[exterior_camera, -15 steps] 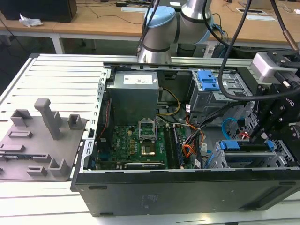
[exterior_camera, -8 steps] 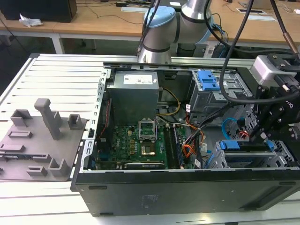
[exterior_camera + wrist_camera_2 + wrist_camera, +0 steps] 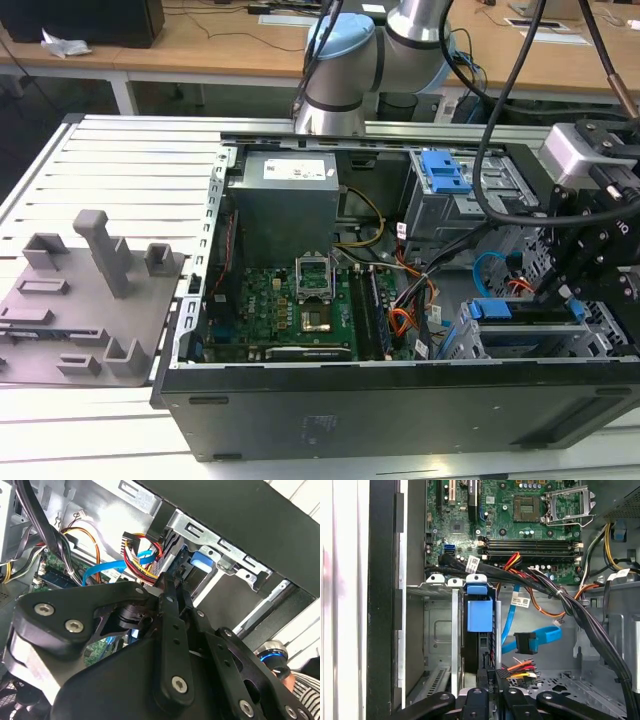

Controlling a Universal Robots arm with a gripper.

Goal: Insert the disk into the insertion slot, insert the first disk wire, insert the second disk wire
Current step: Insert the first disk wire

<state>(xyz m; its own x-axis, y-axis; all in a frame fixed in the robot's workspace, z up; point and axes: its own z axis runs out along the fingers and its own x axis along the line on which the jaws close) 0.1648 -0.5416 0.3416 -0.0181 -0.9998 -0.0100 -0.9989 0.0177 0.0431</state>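
**Claw low in the box, wires crowding close**

The claw (image 3: 492, 679) is down inside the computer box (image 3: 380, 400), just beside the end of the disk (image 3: 480, 615). It looks clenched on the little black plug (image 3: 503, 673) at the end of the coloured wires (image 3: 524, 666). The tips are partly hidden, so that is my best guess. The disk, with its bright blue frame, already stands inside the slot (image 3: 439, 630), the silver metal cage. So step 1 looks done, and the work seems to be on wire 1.

Near the claw lies the blue wire (image 3: 542, 636), flat and curved. Its dark plug (image 3: 525, 642) hangs loose and is not joined to the disk. Farther out, a thick bunch of black cables (image 3: 560, 597) runs across the box, with the green board (image 3: 465, 525) beyond it.

What could go wrong? I think the little black plug could meet the disk a bit crooked. Then it would jam or bend and not slide in. The coloured wires curl tightly, so they could tug the plug sideways out of the grip. The claw is bulky and the space is tight. It could bump the metal cage, or hook the blue wire and drag it along. A hard push could also shove the disk about in its slot.
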